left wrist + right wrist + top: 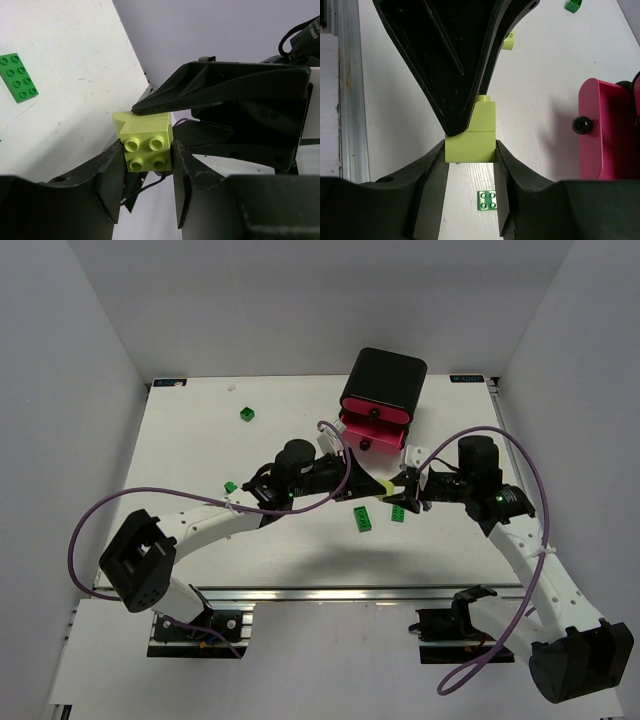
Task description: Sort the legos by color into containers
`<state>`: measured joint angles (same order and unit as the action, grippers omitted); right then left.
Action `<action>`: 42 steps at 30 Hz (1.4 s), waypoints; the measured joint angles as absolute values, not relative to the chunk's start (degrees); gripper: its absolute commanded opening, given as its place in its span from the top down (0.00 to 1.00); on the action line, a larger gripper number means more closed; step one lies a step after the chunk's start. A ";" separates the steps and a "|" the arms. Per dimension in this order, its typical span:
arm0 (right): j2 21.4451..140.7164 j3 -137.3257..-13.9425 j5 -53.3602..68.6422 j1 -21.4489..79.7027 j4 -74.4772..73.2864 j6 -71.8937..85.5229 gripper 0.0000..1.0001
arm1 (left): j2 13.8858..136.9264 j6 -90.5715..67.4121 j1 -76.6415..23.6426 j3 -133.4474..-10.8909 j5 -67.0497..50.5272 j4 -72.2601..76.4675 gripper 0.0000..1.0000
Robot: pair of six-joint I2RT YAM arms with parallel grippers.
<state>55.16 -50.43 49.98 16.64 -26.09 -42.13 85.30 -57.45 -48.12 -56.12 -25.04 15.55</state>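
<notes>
A lime-yellow block (pixel 385 487) is held in mid-air just in front of a pulled-out magenta drawer (pixel 372 427). It is clamped at once by the left gripper (pixel 146 152) and the right gripper (pixel 470 146), seemingly for a handover. Green flat bricks (pixel 363 519) are seen on the table nearby.
</notes>
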 measured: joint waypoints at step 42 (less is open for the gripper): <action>88.31 -64.07 1.37 21.15 4.78 10.61 1.00 | 53.93 -35.66 -43.97 -48.27 11.44 -12.99 0.81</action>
